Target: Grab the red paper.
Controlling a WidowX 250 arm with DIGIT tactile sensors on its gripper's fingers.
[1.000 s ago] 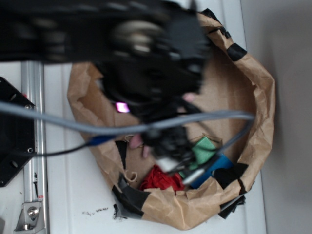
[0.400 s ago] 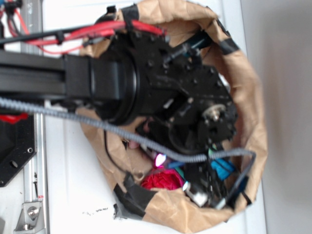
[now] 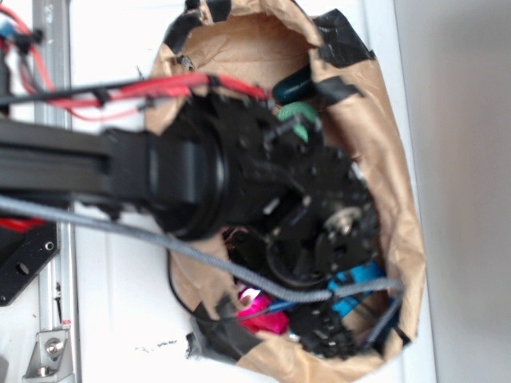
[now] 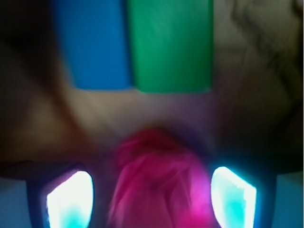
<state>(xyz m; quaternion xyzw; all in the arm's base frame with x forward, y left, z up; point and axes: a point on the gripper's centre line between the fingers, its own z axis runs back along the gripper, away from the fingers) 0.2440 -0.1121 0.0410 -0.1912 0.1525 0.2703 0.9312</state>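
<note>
The black robot hand [image 4: 151,194] stands open inside the crumpled brown paper bag [image 3: 399,231] with black tape patches, its two glowing fingertips [image 4: 70,199] well apart. The bright red wad of wrinkly paper [image 4: 159,183] lies between them; the blur hides whether they touch it. Just beyond the hand, a blue block [image 4: 92,45] and a green block [image 4: 171,45] sit side by side. From outside, the arm hides most of the bag, which rests on a white table [image 3: 120,319]; the red wad [image 3: 262,315] peeks out below it.
</note>
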